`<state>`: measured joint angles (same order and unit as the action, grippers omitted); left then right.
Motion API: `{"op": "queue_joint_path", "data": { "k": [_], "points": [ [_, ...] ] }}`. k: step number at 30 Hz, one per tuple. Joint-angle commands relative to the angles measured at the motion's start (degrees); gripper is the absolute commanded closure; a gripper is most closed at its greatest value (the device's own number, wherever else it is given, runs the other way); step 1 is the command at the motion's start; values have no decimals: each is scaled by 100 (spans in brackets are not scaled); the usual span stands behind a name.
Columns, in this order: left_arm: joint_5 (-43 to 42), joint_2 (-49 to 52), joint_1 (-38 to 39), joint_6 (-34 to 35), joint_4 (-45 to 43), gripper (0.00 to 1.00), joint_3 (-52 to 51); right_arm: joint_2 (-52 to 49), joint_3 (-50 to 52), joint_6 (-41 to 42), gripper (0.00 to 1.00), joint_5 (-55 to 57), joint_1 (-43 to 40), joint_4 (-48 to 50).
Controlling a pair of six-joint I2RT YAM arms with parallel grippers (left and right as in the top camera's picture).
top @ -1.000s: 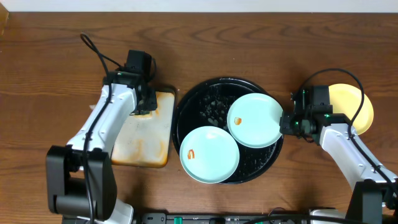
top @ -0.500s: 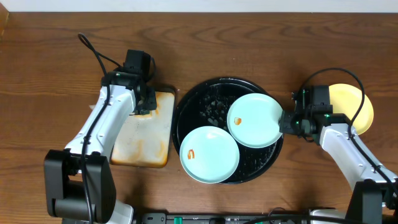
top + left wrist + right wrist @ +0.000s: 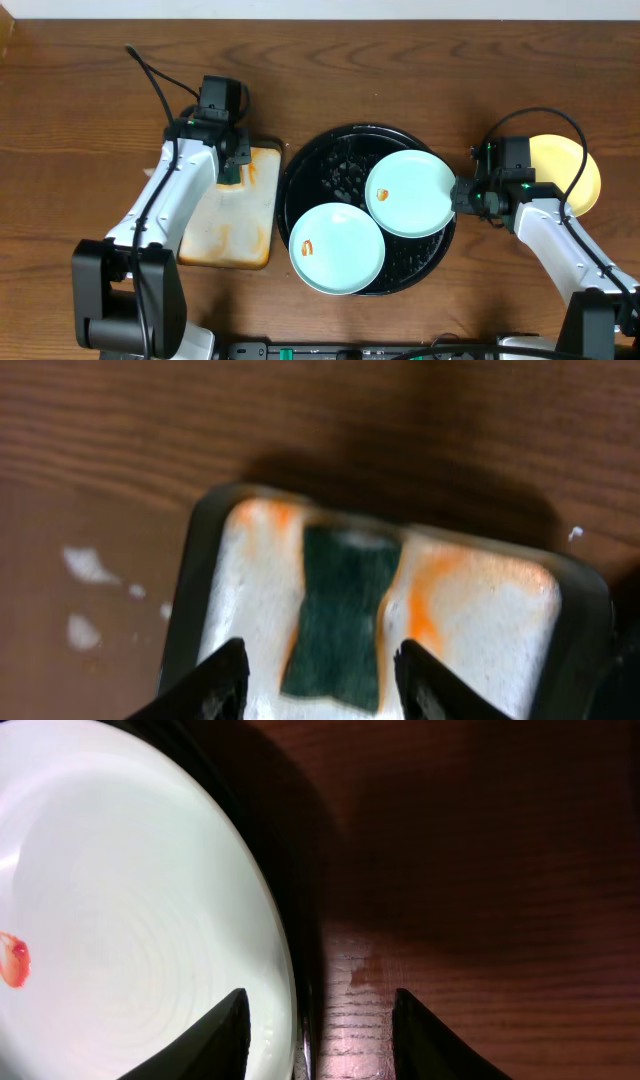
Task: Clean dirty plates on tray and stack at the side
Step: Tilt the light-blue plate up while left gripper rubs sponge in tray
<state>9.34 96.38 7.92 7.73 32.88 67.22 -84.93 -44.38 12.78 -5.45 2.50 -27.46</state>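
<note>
While your table [image 3: 80,100] bears the black tray [image 3: 330,165] at centre, stained tray [image 3: 235,225] to its left, two mint plates [image 3: 337,248] on the black one, yellow plate [image 3: 580,175] at right, right gripper [image 3: 318,1020] jaws spread astride a mint plate's rim, left gripper [image 3: 320,670] jaws spread either side of the sponge [image 3: 340,610].

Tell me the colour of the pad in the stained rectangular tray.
The pad is dark green, clearest in the left wrist view.

Two white-shelled arms [image 3: 170,195] with black joints, black bases, looping black cables [image 3: 150,75], green lights [image 3: 522,184] by the right wrist.
</note>
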Motion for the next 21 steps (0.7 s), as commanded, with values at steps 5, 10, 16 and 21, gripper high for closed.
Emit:
{"op": "queue_joint_path", "data": {
  "k": [5,10,16,21],
  "points": [
    [-52,555,-24,-474,-216,54,-219,-66,15,4,56,70,15,-46],
    [-118,1038,-24,-472,-262,59,-271,-66,15,48,56,70,15,-59],
    [-125,1641,-24,-439,-354,80,-271,-66,15,46,55,70,15,-61],
    [-127,1635,-24,-181,-385,92,-256,-66,15,46,54,70,15,-61]
  ]
}}
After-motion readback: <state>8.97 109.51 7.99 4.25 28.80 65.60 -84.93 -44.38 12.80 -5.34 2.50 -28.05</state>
